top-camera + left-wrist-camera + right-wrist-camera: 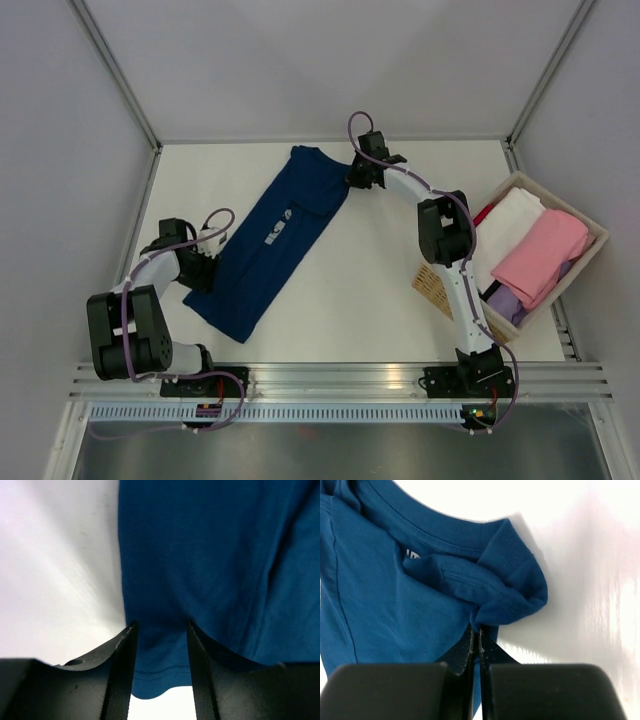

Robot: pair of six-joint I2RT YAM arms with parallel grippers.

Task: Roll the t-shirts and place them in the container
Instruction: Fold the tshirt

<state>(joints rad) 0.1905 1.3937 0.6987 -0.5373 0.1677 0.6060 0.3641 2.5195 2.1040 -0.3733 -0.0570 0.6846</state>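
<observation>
Two grippers attend one navy blue cloth t-shirt point(270, 240), which lies as a long folded strip diagonally across the white table point(400, 300). The right gripper point(475, 630) is clenched on a thin pinch beside the collar point(440, 535) (I judge it could slip free). The left gripper point(161, 625) is released, jaws apart over the hem point(160, 680); uneven pulling may unfold the strip.
</observation>
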